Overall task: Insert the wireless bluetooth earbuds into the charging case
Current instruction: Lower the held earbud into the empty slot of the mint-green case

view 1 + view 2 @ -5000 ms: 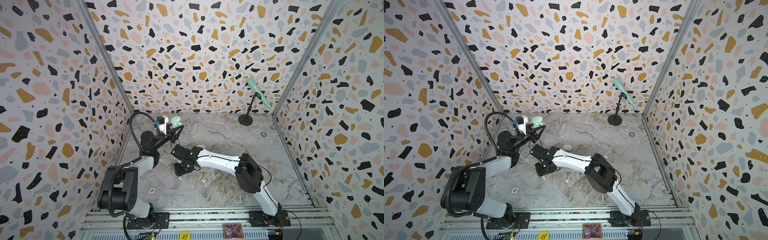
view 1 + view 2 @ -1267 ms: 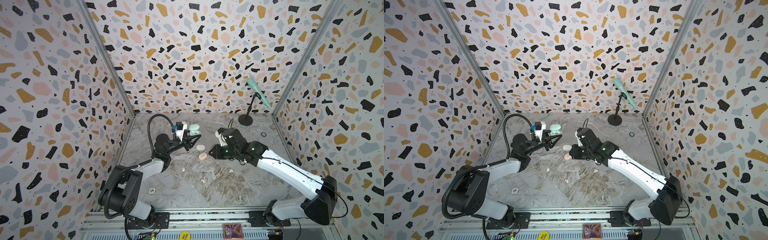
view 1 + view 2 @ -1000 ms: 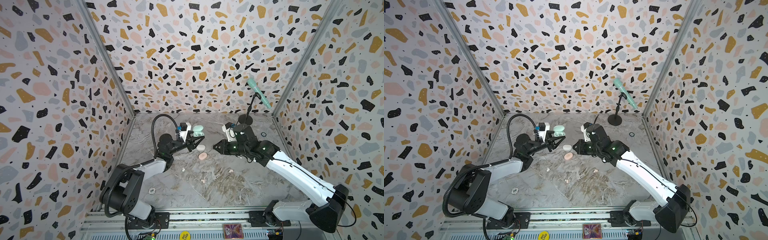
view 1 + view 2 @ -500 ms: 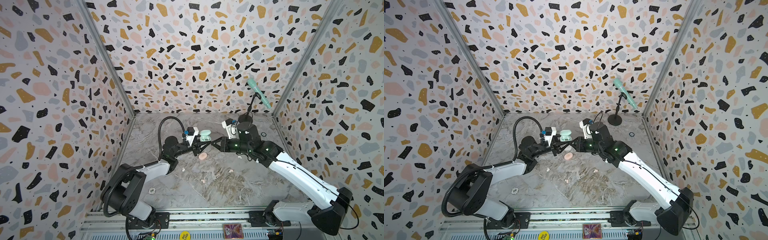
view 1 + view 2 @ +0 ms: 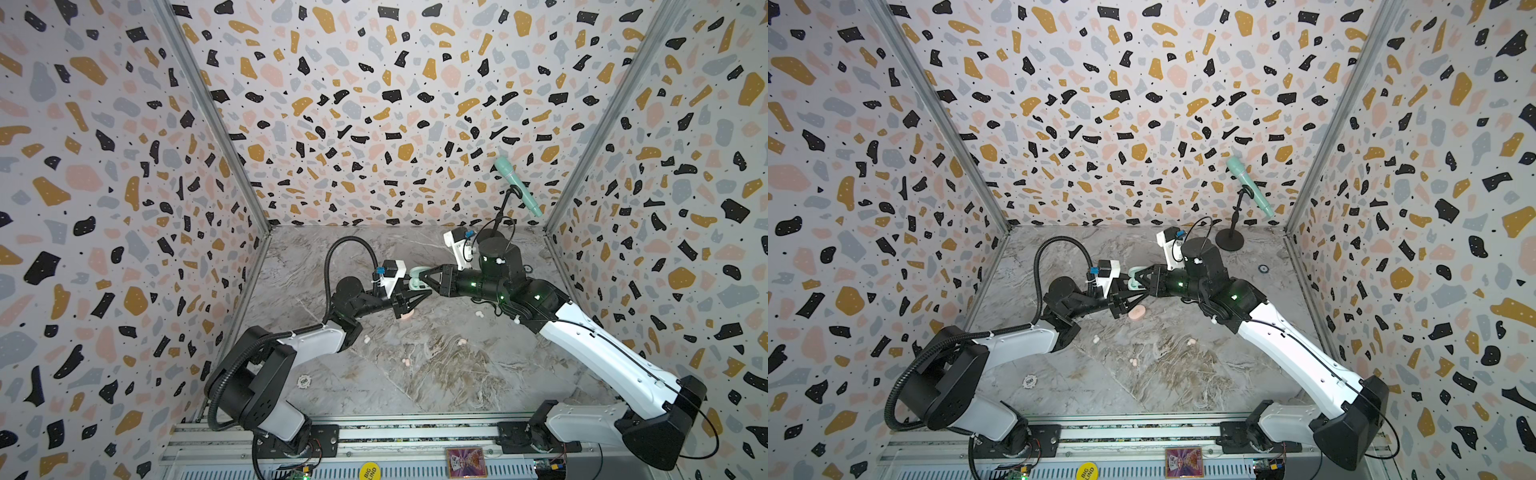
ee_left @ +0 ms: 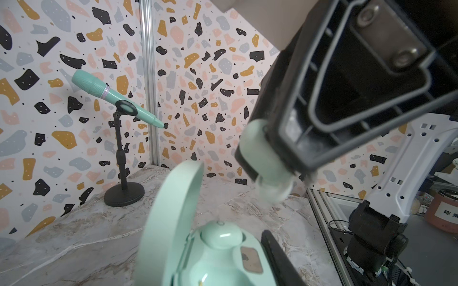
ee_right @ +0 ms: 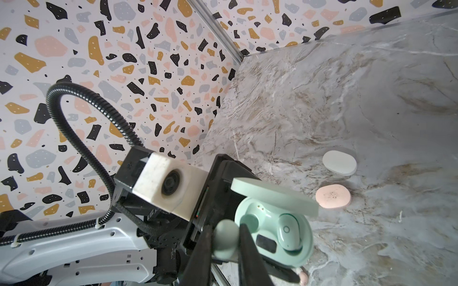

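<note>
My left gripper (image 5: 417, 291) is shut on the mint green charging case (image 5: 414, 280) and holds it above the table, lid (image 6: 171, 222) open. In the case, one mint earbud (image 7: 288, 234) sits in its socket; the other socket (image 7: 249, 221) is empty. My right gripper (image 7: 226, 237) is shut on a second mint earbud (image 7: 225, 236), which hangs right at the case's rim, over that empty socket. The left wrist view shows the same held earbud (image 6: 270, 178) above the case (image 6: 215, 260). In both top views the two grippers meet tip to tip (image 5: 1138, 282).
A pink case (image 5: 1137, 312) and a white case (image 7: 339, 163) lie shut on the marble table below the grippers. Small loose earbuds (image 5: 367, 339) (image 5: 462, 341) (image 5: 408, 361) lie nearer the front. A mint microphone on a stand (image 5: 517, 187) stands back right. A poker chip (image 5: 304, 380) lies front left.
Both arms have swung toward each other. The right gripper has carried the mint earbud to the open case, which the left gripper has brought to the middle.
</note>
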